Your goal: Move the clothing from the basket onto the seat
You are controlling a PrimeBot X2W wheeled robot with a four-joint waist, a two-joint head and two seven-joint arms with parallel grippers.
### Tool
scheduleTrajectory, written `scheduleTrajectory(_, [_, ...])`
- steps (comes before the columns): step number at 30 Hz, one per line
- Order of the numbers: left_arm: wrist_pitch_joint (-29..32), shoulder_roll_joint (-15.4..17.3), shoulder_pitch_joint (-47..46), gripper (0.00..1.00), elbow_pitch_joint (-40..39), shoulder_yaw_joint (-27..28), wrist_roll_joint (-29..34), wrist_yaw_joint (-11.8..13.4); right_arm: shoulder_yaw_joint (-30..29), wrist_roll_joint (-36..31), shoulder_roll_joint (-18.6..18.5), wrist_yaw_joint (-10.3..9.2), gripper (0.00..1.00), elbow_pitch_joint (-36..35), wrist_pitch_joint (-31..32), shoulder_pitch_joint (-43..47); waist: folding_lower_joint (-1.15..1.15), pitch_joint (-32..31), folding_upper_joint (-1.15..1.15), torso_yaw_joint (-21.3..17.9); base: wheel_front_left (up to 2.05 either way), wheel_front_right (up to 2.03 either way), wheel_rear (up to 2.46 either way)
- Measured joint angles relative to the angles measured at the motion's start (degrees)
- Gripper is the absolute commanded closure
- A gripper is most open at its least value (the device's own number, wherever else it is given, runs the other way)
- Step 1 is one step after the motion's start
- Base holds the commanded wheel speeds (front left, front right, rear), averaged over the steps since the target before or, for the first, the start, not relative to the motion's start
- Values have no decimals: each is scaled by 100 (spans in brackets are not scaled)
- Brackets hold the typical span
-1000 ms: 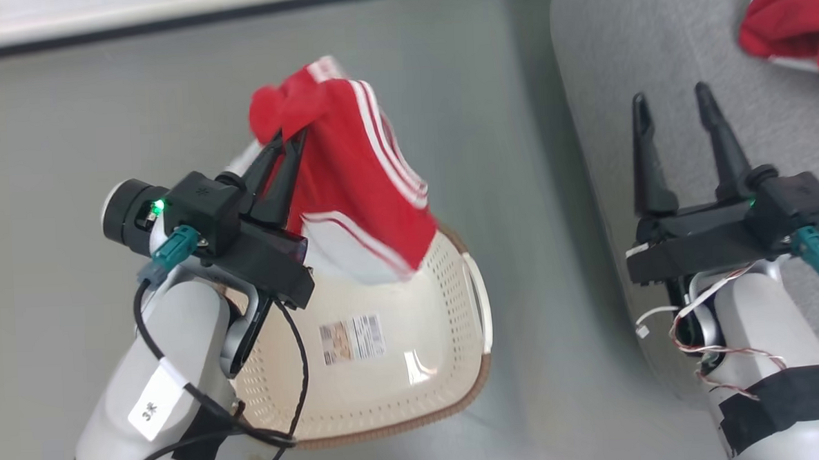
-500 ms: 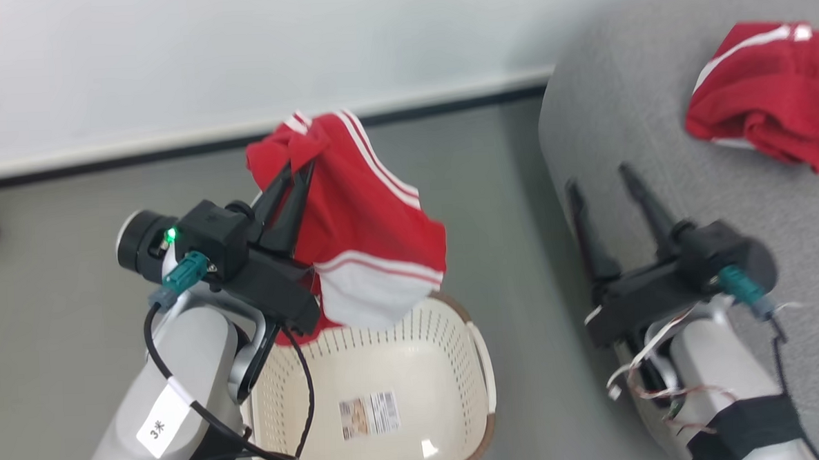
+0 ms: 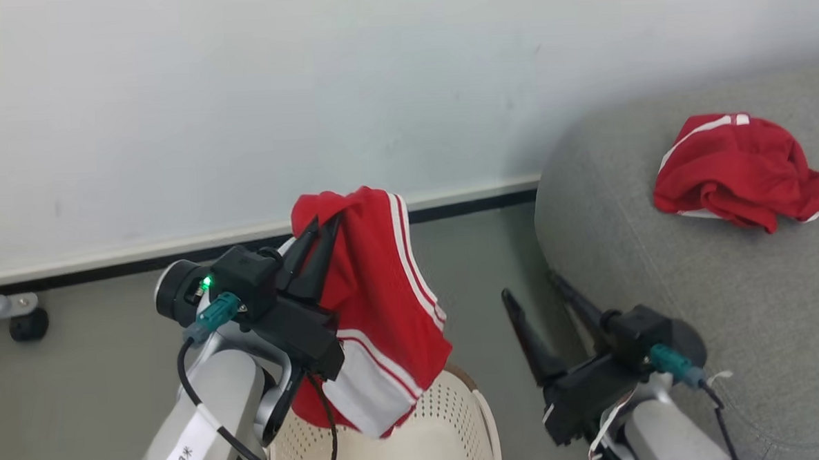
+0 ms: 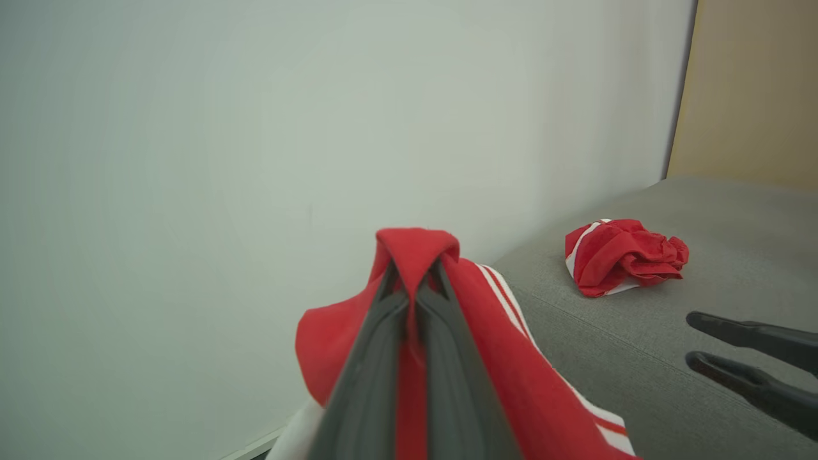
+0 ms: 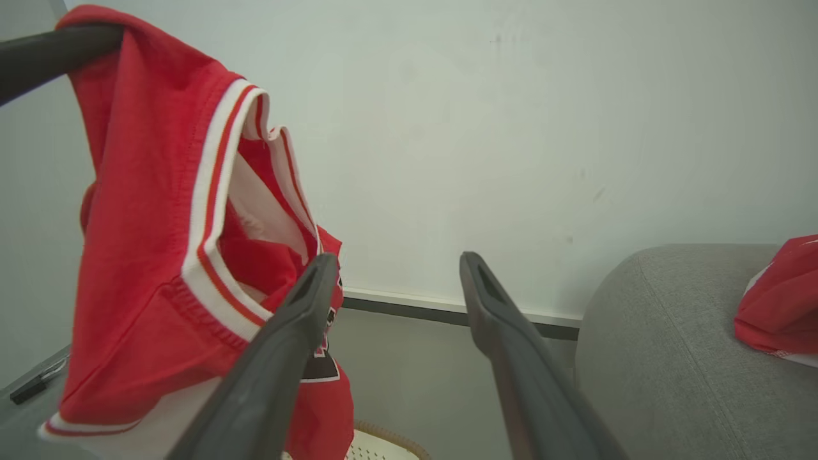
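Observation:
My left gripper [image 3: 323, 221] is shut on a red jersey [image 3: 385, 307] with white stripe trim, pinching a fold at its top. The jersey hangs free above the cream basket [image 3: 459, 414], its hem near the basket's rim. The left wrist view shows the cloth [image 4: 498, 332] draped over the closed fingers. My right gripper [image 3: 529, 285] stands open and empty between the basket and the grey seat [image 3: 694, 266]. Its fingertips [image 5: 329, 262] frame the wall, with the jersey [image 5: 147, 255] to their left. A second crumpled red garment [image 3: 739, 171] lies on the seat.
A white wall with a dark baseboard [image 3: 470, 203] runs behind the basket and the seat. A small black caster [image 3: 26, 326] sits on the grey floor at the far left. A beige panel [image 4: 748, 89] rises behind the seat.
The head view has tilted up, so the wall now takes its top half. The jersey, still in my left gripper, hangs higher over the basket. My right gripper stays open.

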Motion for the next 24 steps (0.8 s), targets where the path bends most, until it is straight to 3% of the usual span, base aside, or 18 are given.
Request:
scheduleTrajectory(15, [223, -58, 149, 100, -204, -145, 1, 109, 1856, 982, -1, 45, 0, -719, 0, 197, 1, -421, 1, 147, 0, 0, 0])
scheduleTrajectory(24, [354, -58, 154, 100, -305, -149, 2, 202, 2183, 1174, 0, 9, 0, -622, 0, 183, 1, -469, 1, 193, 0, 0, 0])
